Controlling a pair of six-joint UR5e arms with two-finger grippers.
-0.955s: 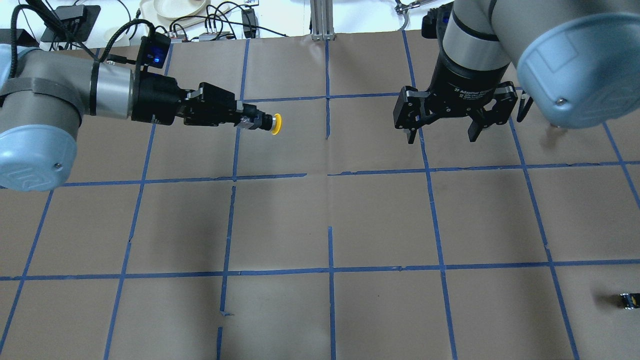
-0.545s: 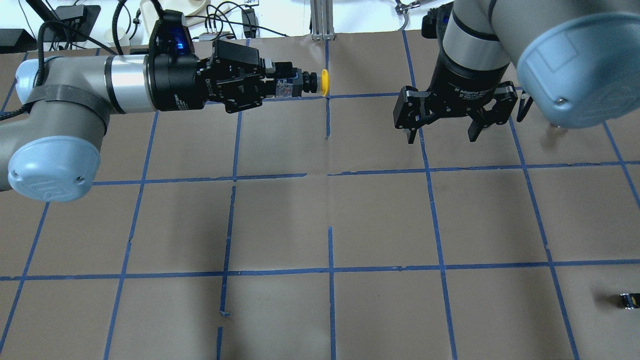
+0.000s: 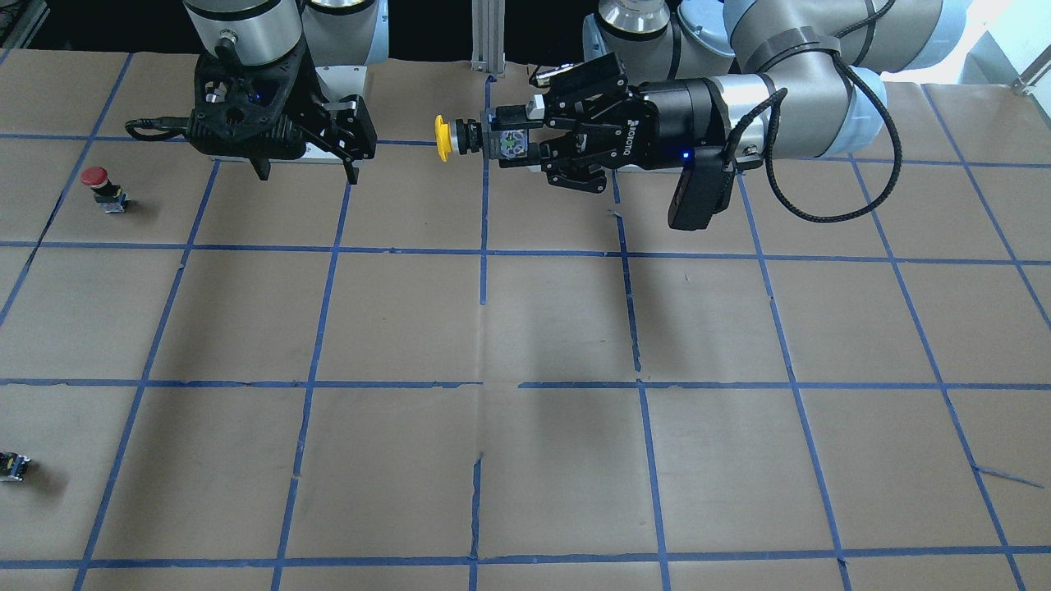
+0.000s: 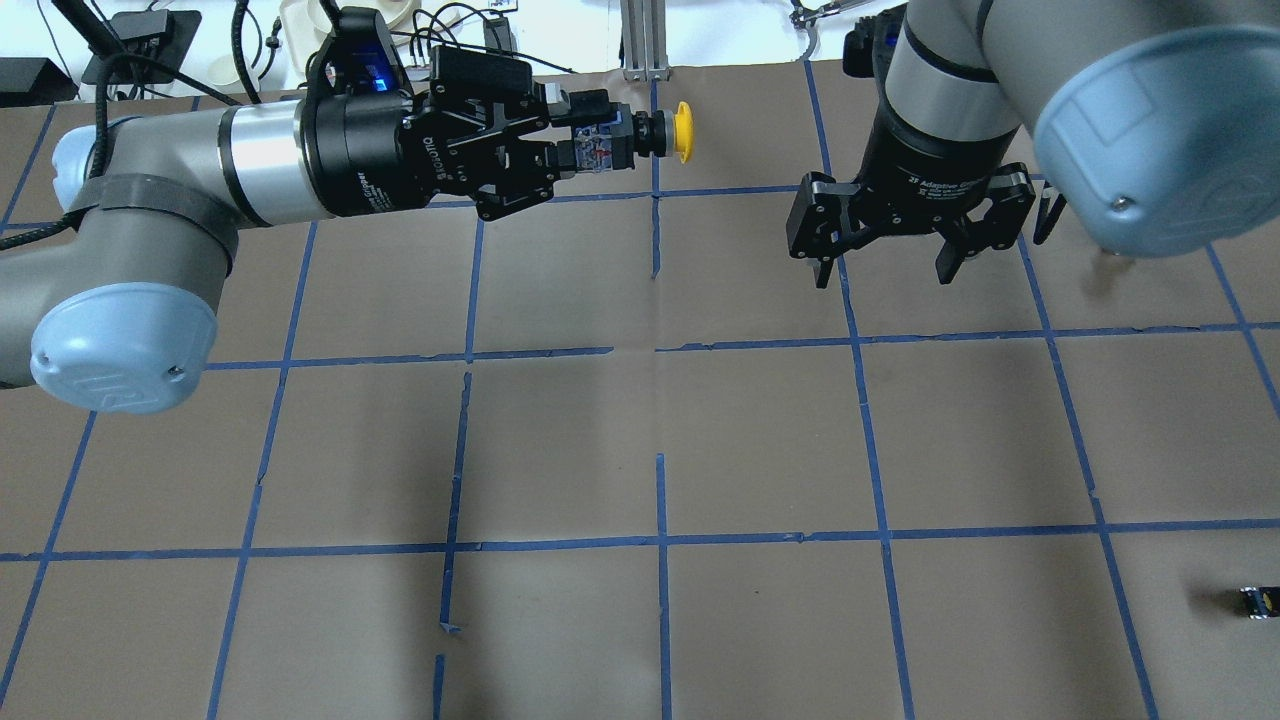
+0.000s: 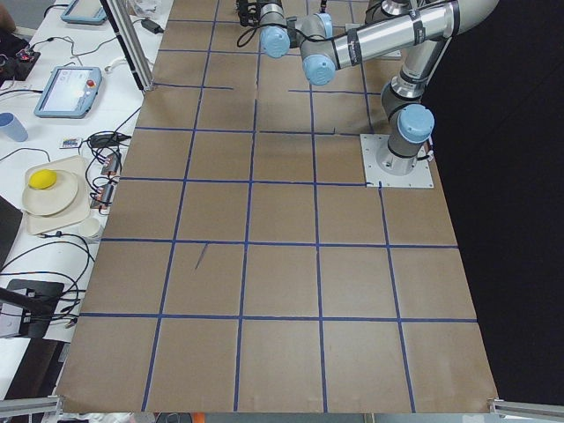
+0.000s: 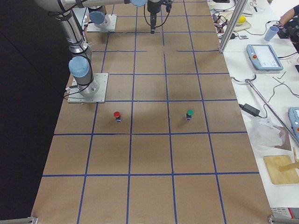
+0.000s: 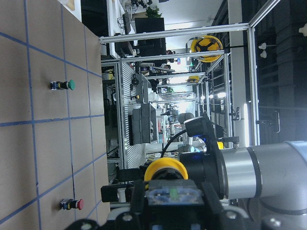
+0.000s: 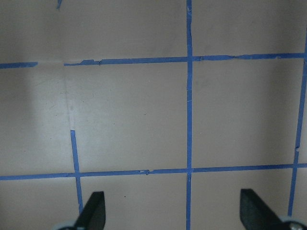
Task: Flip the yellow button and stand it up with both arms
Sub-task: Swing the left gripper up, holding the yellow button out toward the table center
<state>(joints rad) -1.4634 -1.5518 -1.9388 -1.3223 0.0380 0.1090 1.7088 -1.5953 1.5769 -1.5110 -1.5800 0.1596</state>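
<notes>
My left gripper (image 4: 590, 140) is shut on the switch body of the yellow button (image 4: 681, 131) and holds it level in the air over the far middle of the table, cap pointing toward my right arm. The front-facing view shows the left gripper (image 3: 513, 139) and the yellow cap (image 3: 442, 137) too. In the left wrist view the cap (image 7: 166, 170) sits just past the jaws. My right gripper (image 4: 882, 262) hangs open and empty, fingers down, well to the right of the button. It also shows in the front-facing view (image 3: 305, 168), and its fingertips (image 8: 93, 211) show in the right wrist view.
A red-capped button (image 3: 103, 187) stands on the paper near my right arm, also in the right exterior view (image 6: 117, 115). A green-capped button (image 6: 189, 114) stands further out. The red-capped button's dark base shows at the near right. Blue tape lines grid the brown paper.
My left arm has lifted and carried the yellow button to the right and toward the far edge, closer to my right gripper. The right arm has not moved.
</notes>
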